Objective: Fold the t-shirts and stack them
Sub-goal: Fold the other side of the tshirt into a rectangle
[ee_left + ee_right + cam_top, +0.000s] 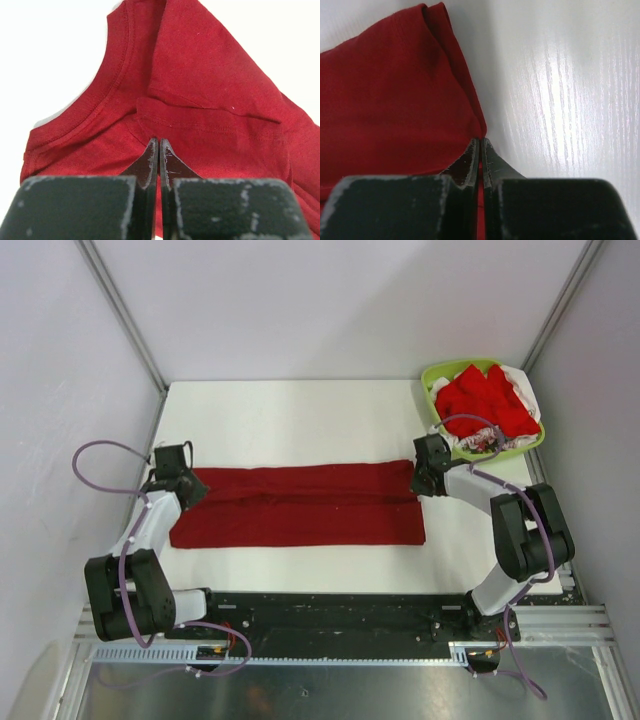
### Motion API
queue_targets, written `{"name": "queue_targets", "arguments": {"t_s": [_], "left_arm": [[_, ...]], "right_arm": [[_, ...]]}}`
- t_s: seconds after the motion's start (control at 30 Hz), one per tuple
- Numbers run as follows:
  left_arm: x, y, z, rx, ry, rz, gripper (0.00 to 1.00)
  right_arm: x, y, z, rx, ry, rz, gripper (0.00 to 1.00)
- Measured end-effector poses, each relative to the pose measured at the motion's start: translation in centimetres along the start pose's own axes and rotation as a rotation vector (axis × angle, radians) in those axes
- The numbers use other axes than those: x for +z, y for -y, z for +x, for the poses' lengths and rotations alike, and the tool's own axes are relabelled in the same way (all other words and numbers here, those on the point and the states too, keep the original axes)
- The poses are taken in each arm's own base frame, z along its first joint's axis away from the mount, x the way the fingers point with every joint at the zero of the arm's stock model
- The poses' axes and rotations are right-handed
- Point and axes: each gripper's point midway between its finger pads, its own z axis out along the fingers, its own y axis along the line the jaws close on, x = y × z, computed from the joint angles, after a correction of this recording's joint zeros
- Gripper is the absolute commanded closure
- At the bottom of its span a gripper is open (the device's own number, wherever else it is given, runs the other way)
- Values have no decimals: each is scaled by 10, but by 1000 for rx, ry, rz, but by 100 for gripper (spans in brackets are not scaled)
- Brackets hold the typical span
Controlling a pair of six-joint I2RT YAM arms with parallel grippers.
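A dark crimson t-shirt (300,505) lies on the white table as a long folded band. My left gripper (183,480) is shut above its left end; the left wrist view shows the collar and a folded sleeve (200,100) ahead of the closed fingertips (159,145). My right gripper (427,472) is shut on the shirt's right edge; the right wrist view shows red cloth (395,100) pinched between the closed fingertips (480,142). Brighter red shirts (485,400) with some white patterned fabric lie heaped in the basket.
A lime-green plastic basket (437,375) stands at the table's back right corner, just behind my right gripper. The white table (290,410) extends behind the shirt to the back wall. Metal frame posts rise at both back corners.
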Motion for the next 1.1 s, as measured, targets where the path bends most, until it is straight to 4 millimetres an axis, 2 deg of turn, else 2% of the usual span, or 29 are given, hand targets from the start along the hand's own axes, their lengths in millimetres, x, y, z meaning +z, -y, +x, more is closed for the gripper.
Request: {"name": "queue_targets", "arguments": {"t_s": [0.13, 0.23, 0.27, 0.37, 0.4, 0.47, 0.6, 0.77, 0.87, 0.97, 1.1], "left_arm": [[1, -1, 2, 0, -5, -1, 100], [1, 0, 3, 0, -9, 4, 96], [0, 1, 3, 0, -11, 7, 88], [0, 2, 6, 1, -20, 17, 49], [1, 2, 7, -5, -24, 20, 42], [1, 2, 12, -4, -36, 26, 35], [-5, 3, 11, -7, -27, 41, 37], [-13, 9, 1, -12, 3, 67, 47], [-7, 16, 1, -11, -20, 76, 52], [3, 26, 6, 7, -58, 84, 57], [15, 54, 16, 61, -127, 143, 64]], "right_arm": [[1, 1, 3, -2, -6, 2, 69], [-1, 2, 2, -5, -2, 3, 58], [-2, 1, 0, -7, 2, 1, 56], [-12, -1, -9, -5, 36, -13, 55], [-18, -3, -13, -4, 54, -23, 54], [-27, -9, -21, -3, 86, -47, 55], [-37, -36, -23, -28, 117, -131, 56], [-41, -95, -7, -97, 120, -306, 58], [-37, -138, 12, -155, 100, -413, 59], [-31, -170, 31, -202, 71, -487, 59], [-27, -207, 49, -244, 47, -559, 61]]}}
